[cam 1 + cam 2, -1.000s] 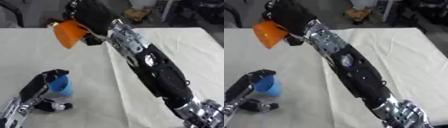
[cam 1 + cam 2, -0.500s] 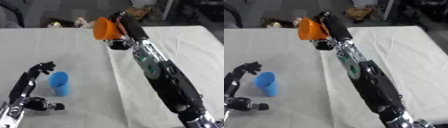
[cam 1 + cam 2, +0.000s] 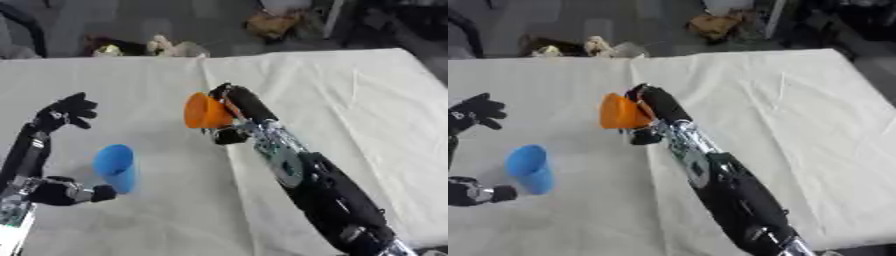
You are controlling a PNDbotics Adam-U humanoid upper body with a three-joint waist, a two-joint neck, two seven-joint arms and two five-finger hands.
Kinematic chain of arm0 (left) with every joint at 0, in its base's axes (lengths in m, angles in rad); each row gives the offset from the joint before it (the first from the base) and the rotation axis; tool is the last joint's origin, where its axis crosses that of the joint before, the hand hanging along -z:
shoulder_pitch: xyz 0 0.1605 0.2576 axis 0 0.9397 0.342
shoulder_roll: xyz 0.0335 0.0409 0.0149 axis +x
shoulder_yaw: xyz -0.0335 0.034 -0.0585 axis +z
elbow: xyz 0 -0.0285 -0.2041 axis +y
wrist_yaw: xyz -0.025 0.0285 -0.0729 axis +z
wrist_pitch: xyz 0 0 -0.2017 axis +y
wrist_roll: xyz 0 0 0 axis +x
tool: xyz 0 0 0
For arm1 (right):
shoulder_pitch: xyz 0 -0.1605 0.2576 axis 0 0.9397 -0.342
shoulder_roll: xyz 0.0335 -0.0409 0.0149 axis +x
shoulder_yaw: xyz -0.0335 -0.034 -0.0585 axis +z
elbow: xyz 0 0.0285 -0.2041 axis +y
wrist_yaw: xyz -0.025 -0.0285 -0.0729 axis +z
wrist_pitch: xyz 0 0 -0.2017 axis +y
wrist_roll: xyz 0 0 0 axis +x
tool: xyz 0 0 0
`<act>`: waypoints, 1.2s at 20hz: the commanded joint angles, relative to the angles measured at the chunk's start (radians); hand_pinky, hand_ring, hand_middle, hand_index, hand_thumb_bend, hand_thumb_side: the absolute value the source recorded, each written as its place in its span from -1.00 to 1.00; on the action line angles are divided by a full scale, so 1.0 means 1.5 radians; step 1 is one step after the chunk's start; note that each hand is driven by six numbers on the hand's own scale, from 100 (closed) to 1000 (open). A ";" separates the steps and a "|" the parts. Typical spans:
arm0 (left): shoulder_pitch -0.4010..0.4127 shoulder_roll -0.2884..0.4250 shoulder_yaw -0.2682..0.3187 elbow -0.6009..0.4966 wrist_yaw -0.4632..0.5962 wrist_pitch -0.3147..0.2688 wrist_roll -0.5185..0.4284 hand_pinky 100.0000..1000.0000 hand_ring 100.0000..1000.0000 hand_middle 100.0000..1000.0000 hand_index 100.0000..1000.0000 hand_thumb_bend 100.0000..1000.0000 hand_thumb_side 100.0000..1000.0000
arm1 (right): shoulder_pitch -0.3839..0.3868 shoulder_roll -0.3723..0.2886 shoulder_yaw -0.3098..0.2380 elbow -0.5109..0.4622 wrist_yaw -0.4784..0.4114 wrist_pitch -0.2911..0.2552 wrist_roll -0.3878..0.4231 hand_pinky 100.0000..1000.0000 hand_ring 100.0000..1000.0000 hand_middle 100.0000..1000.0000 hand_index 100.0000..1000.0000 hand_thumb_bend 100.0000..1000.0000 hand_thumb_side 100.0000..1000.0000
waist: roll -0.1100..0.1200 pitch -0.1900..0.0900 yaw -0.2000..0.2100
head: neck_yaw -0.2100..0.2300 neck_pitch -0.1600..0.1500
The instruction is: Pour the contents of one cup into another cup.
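Cups number two on the white cloth table (image 3: 350,90): one orange cup (image 3: 205,111) and one blue cup (image 3: 116,167). Two robot hands show as well. The right hand (image 3: 234,102) comes in on a long black and silver arm from the lower right side, and its fingers are curled round the orange cup. That cup is held up above the cloth, near the middle of the table, and it is tipped on its side with its open mouth turned to the left, toward the blue cup's side. The two cups are well apart and do not touch. The blue cup stands on the cloth at the left, close to upright with a slight lean, and its open mouth faces up. The left hand (image 3: 66,111) is up past the blue cup, near the left edge, and its fingers are spread and relaxed, holding nothing. It does not touch the blue cup. The left arm runs down the left edge, and a dark part of it sits just beside the bottom of the blue cup. What is inside either cup cannot be made out. Beyond the far edge of the table lie some blurry things on the floor.
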 commanded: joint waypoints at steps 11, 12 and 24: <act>0.000 0.012 0.022 -0.037 0.046 0.037 -0.030 0.08 0.35 0.40 0.88 0.63 0.20 | -0.003 -0.008 -0.010 -0.004 0.059 -0.113 0.129 0.74 0.48 0.44 0.60 -0.08 0.84 | 0.002 -0.009 -0.003 | -0.004 0.003; 0.000 0.011 0.023 -0.038 0.047 0.038 -0.030 0.08 0.35 0.40 0.88 0.62 0.21 | -0.002 -0.010 -0.013 -0.007 0.054 -0.110 0.126 0.74 0.47 0.44 0.60 -0.09 0.84 | 0.002 -0.009 -0.003 | -0.005 0.003; 0.006 0.008 0.030 -0.040 0.056 0.051 -0.035 0.06 0.36 0.39 0.89 0.54 0.30 | 0.004 -0.053 -0.066 -0.143 -0.043 -0.029 0.029 0.63 0.23 0.23 0.43 -0.12 0.48 | 0.003 -0.008 -0.005 | -0.002 0.005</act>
